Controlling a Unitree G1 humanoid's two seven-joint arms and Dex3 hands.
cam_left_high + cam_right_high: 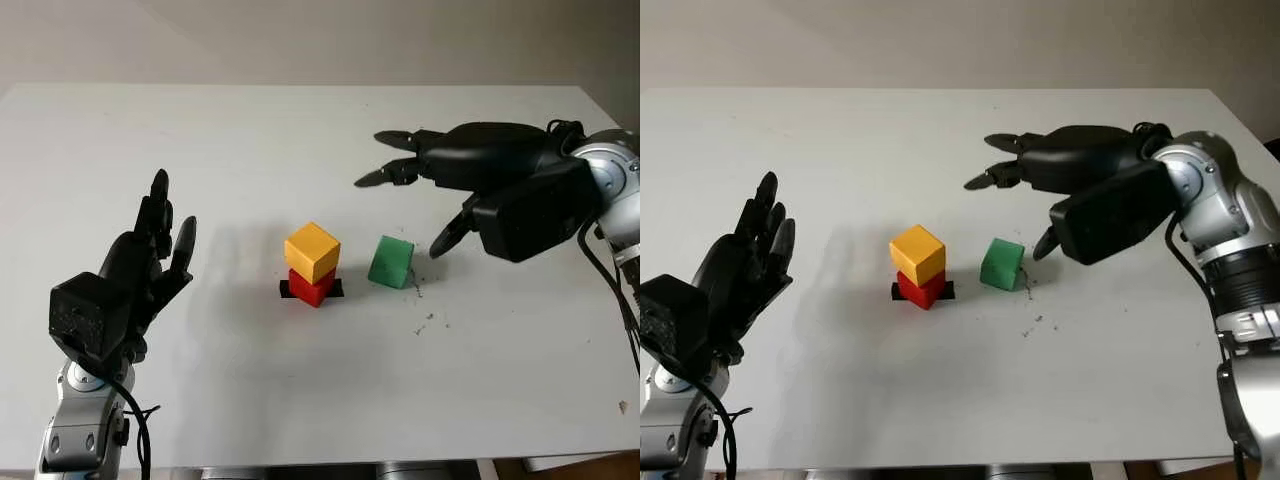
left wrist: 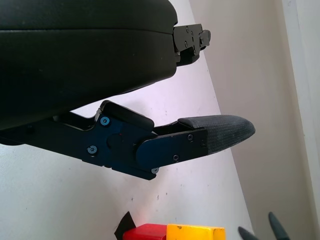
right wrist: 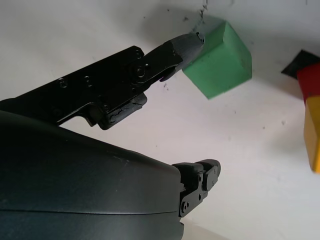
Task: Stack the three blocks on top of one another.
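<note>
The white table (image 1: pixel 300 400) carries everything. The right hand (image 1: pixel 440 190), open and holding nothing, hovers just right of the green block (image 1: pixel 390 262), thumb tip close beside it; the left hand (image 1: pixel 150 260), also open, is raised well apart at the left. The yellow block (image 1: pixel 312 251) already sits on the red block (image 1: pixel 312 287), just left of the green one. A black patch (image 1: pixel 333 289) underneath is mostly hidden

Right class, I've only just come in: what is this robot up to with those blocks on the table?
It is building a tower. The yellow block already sits on the red block, which stands on a black mark. The green block is on the table just beside them. The right hand, open, hovers by the green block, one finger close to its side. The left hand is open, off to the left.
</note>
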